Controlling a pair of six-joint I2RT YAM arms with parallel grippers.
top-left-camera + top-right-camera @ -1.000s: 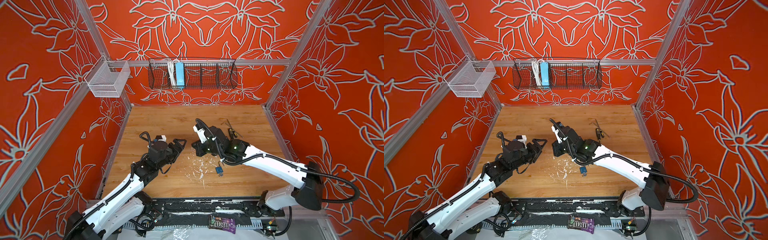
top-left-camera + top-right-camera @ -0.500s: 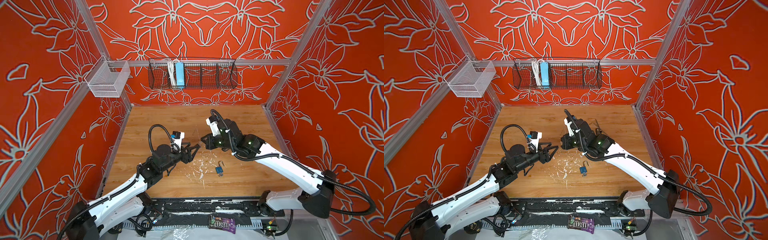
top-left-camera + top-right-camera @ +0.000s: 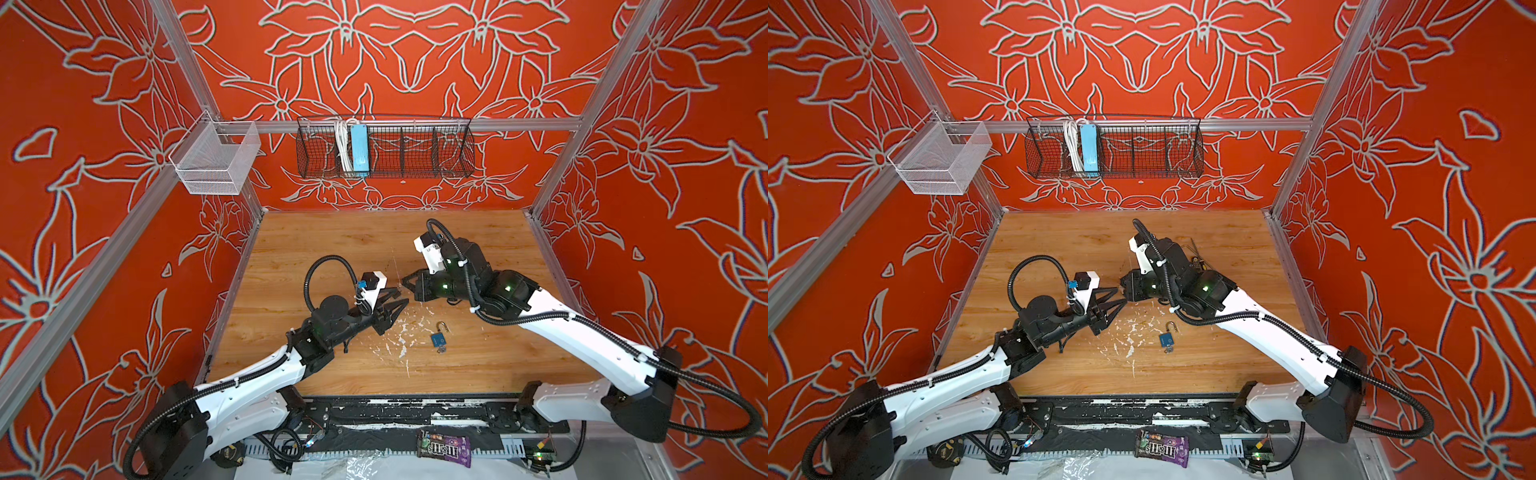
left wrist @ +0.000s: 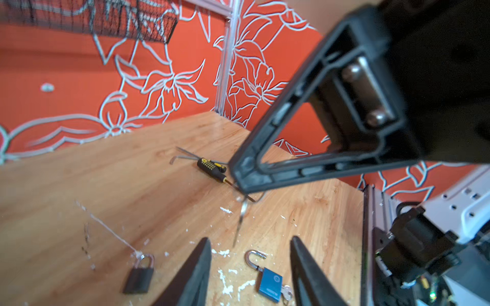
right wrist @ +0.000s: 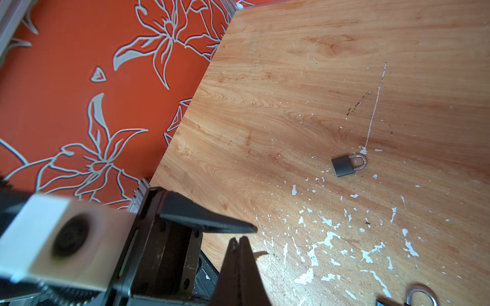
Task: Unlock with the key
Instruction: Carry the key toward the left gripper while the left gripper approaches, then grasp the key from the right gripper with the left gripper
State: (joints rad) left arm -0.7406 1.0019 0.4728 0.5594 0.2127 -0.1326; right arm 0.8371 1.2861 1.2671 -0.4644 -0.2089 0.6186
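The left claw, narrower than a second ago yet still spread, has closed in on the key pinched by the right claw above mid-bench, with the opened blue padlock at five o'clock.

The two arms are reaching toward each other over the middle of the bench. The left gripper is holding its jaws apart in a narrow V. They are pointing at the right gripper, whose jaws are pressing together just beside them. Whether the two are touching is hard to tell. Nearer the front, a blue padlock is lying flat among white flecks, with its shackle swung open and a key sticking out of its base. On the back wall a wire basket is holding a blue power strip.
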